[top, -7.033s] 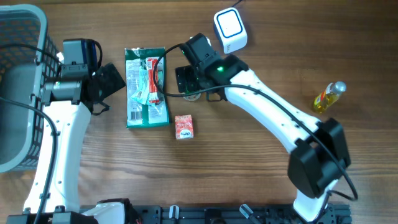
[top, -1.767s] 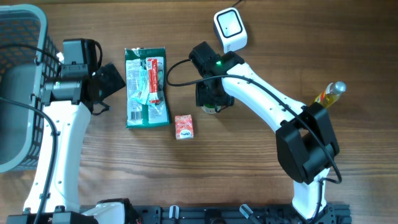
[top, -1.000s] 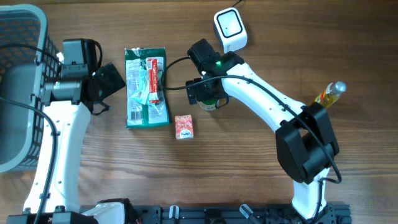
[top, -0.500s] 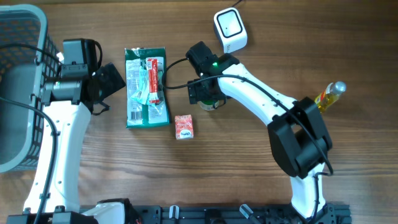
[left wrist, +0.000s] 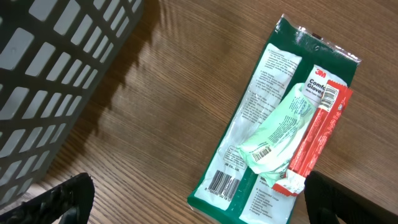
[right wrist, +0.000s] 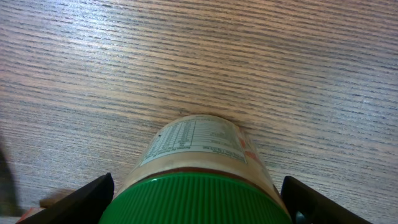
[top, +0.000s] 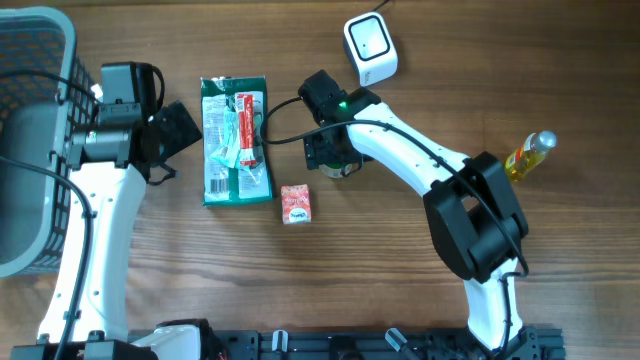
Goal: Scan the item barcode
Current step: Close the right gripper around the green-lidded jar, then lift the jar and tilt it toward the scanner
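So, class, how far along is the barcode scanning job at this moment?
Done: the right gripper sits at the green-lidded jar, fingers either side of its lid. In hand: the grasp; whether the fingers pinch yet is unclear. Left: lifting the jar and showing its barcode to the white scanner, which stands apart from it.

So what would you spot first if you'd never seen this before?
The long white right arm stretched across the middle, its gripper straddling a green-lidded jar. Next, the green pack lying left of the jar, and the white scanner at the far edge.
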Controlling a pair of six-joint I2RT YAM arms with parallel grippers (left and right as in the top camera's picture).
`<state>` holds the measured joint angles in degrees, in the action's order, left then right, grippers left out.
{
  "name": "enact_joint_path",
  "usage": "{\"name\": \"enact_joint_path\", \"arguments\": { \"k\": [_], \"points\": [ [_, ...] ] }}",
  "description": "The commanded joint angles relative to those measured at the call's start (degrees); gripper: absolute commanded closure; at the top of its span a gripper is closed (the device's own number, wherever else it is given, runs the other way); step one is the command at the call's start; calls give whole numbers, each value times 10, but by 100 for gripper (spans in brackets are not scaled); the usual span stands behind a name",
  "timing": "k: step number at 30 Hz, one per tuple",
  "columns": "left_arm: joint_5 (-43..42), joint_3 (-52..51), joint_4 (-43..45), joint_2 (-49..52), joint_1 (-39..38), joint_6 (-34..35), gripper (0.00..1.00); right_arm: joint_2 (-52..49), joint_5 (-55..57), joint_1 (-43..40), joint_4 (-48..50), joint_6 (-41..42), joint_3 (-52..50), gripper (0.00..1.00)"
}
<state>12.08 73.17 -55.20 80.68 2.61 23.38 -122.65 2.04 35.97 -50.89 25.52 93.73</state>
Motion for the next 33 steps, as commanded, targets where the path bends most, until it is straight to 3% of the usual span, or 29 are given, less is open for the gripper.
{"name": "enact_joint_path", "arguments": {
  "k": [1,19,25,31,33],
  "points": [
    [-1,0,1,1,-3,-7,0,-11,14,2,3,4,-5,14],
    [-1,0,1,1,-3,-7,0,-18,14,2,3,4,-5,14],
    [-1,0,1,1,-3,-7,0,-18,14,2,1,1,-5,28],
    [-1,0,1,1,-3,-7,0,-13,7,-9,-31,0,15,31],
    [-1,0,1,1,-3,-7,0,-6,-16,-19,-45,0,27,37]
  ]
}}
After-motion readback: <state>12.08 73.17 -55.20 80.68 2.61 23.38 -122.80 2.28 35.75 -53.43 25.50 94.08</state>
